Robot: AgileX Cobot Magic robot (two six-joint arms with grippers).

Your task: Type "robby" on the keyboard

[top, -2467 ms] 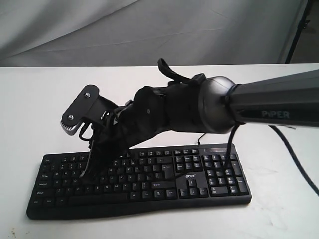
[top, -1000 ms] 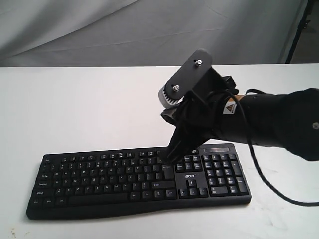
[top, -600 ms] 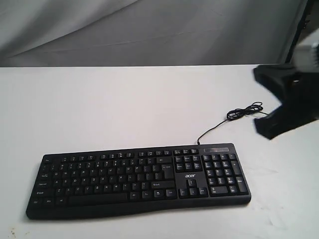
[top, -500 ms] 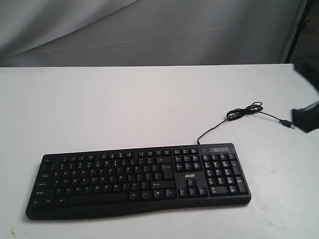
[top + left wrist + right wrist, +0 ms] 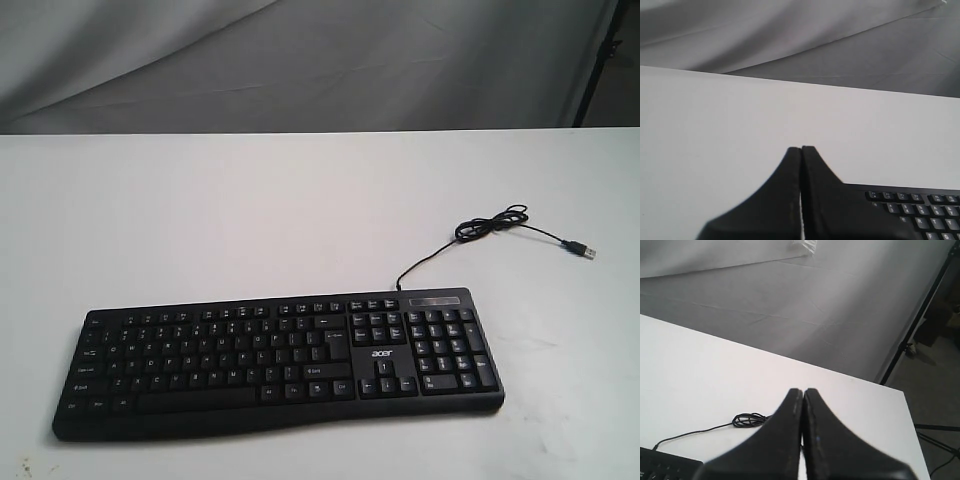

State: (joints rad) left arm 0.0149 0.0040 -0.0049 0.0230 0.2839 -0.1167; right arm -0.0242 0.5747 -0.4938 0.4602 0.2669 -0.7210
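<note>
The black keyboard [image 5: 280, 362] with white legends and an acer logo lies near the front of the white table [image 5: 250, 210]. Its thin cable [image 5: 490, 226] runs off to the back right, coiled, ending in a loose USB plug. No arm shows in the exterior view. In the left wrist view my left gripper [image 5: 801, 148] is shut and empty, raised off the table, with the keyboard's corner [image 5: 915, 210] beside it. My right gripper [image 5: 803, 390] is shut too, holding nothing, with the coiled cable [image 5: 747, 419] and a keyboard corner [image 5: 665, 465] beneath it.
A grey cloth backdrop [image 5: 300, 60] hangs behind the table. A dark stand leg [image 5: 915, 325] rises beyond the table's right edge, over the floor.
The right arm, over the keyboard's left keys 2.5 s ago, lifted, swung right across the number pad side and left the exterior view. The keyboard has not moved.
</note>
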